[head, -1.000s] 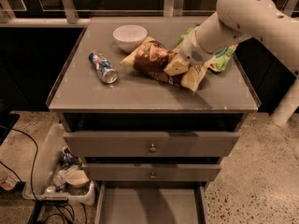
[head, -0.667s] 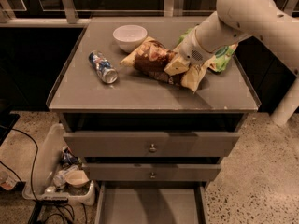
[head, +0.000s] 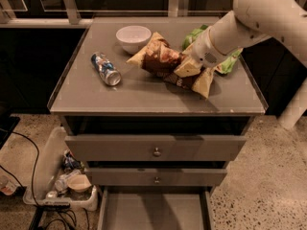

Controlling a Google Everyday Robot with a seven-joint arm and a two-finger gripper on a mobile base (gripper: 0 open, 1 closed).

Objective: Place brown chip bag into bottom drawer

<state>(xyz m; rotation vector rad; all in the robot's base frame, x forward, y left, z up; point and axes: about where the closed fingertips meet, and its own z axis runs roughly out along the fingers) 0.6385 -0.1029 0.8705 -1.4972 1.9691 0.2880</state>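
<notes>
The brown chip bag [head: 160,56] lies on the top of the grey cabinet [head: 144,92], right of centre and towards the back. Its dark middle is crumpled, one cream-yellow end points towards the white bowl [head: 133,37], and the other hangs down towards the front right. The bowl stands upright just beside the bag's left end, near the back edge. A drinks can [head: 106,69] lies on its side further left, well apart from the bag, with its shiny end turned towards the front.

The robot's pale arm [head: 259,13] reaches in from the upper right and slopes down to the bag. The gripper [head: 194,63] sits right at the bag's right half, pressed into the crinkled foil. It is clamped on the bag. A smaller green bag [head: 226,65] lies behind and to the right of the arm, partly hidden by it.

Below the top, the two upper drawers [head: 120,147] with their round knobs [head: 157,152] stick out only slightly. The bottom drawer [head: 153,210] is pulled out furthest, showing its flat grey floor at the lower edge of the view. The bag is not in it.

On the speckled floor to the left stands a clear plastic bin [head: 48,162] holding assorted small items, with dark cables [head: 33,176] looping beside it
</notes>
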